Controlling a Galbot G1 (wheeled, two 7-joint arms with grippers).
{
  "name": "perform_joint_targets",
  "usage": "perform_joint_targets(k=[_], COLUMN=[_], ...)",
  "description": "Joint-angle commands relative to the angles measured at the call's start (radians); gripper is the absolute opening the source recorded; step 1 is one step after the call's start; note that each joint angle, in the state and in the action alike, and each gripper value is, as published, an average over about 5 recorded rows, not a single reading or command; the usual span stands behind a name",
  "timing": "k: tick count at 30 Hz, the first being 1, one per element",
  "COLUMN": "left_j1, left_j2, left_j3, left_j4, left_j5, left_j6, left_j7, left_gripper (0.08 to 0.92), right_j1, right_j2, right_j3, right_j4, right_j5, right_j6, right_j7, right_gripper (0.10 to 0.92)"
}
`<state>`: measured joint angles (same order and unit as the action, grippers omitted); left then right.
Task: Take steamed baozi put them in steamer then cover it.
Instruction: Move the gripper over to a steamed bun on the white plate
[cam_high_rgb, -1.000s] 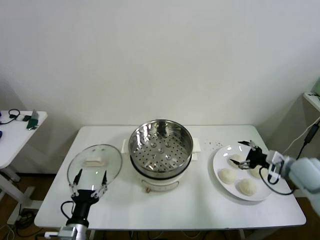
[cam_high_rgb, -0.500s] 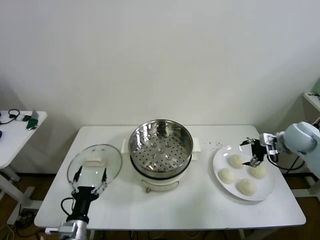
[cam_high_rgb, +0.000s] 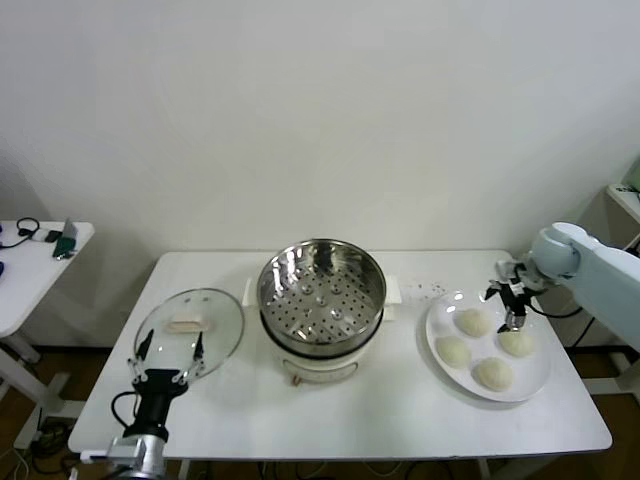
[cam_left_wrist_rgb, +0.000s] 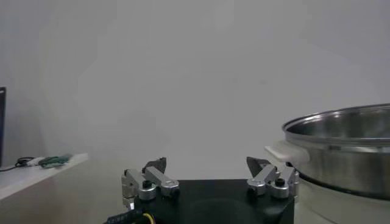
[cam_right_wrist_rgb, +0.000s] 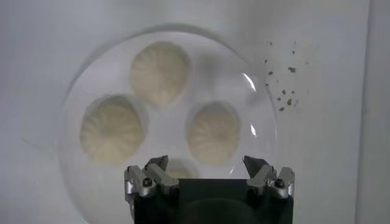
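Observation:
Several cream-white steamed baozi (cam_high_rgb: 472, 322) lie on a white plate (cam_high_rgb: 436, 330) at the table's right. My right gripper (cam_high_rgb: 510, 300) hovers open above the plate's far edge, holding nothing. In the right wrist view the baozi (cam_right_wrist_rgb: 161, 72) sit below and ahead of the open right gripper (cam_right_wrist_rgb: 207, 161), on the plate (cam_right_wrist_rgb: 91, 79). One bun is half hidden by the gripper body. The steel steamer (cam_high_rgb: 322, 295) stands uncovered and empty at the table's middle. My left gripper (cam_high_rgb: 168, 345) waits open over the near edge of the glass lid (cam_high_rgb: 200, 305). The left wrist view shows the left gripper (cam_left_wrist_rgb: 207, 163) with the steamer (cam_left_wrist_rgb: 341, 131) beside it.
The steamer rests on a white pot base (cam_high_rgb: 310, 365) with side handles. Dark crumbs (cam_high_rgb: 430, 290) dot the table (cam_high_rgb: 400, 410) between steamer and plate. A small side table (cam_high_rgb: 30, 262) with cables stands far left. A wall rises behind.
My right arm has swung down and back, carrying the open gripper from over the buns toward the plate's far edge. The left gripper has drifted slightly left and farther over the lid.

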<state>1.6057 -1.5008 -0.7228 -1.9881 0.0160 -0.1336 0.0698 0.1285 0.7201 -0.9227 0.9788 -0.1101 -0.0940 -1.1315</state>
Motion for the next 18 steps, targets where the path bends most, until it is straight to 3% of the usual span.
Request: perform_joint_targets(k=[1,18], left_j1=[-0.003,-0.015], left_j2=[0.002,-0.001], left_j3=[-0.002,-0.012], left_j4=[0.001,0.005], left_j5=[-0.001,0.002], left_j6=[0.006,0.029], left_j7=[-0.001,-0.011], left_gripper=[0.823,0.823], right_j1=[0.012,-0.073], right_j2=[0.129,0.211], right_j3=[-0.046,0.042], right_j4=[-0.178,-0.279], right_j5=[-0.05,-0.101], right_j6=[0.025,0.062], right_j7=[-0.014,0.013], right_gripper=[0.823,0.823])
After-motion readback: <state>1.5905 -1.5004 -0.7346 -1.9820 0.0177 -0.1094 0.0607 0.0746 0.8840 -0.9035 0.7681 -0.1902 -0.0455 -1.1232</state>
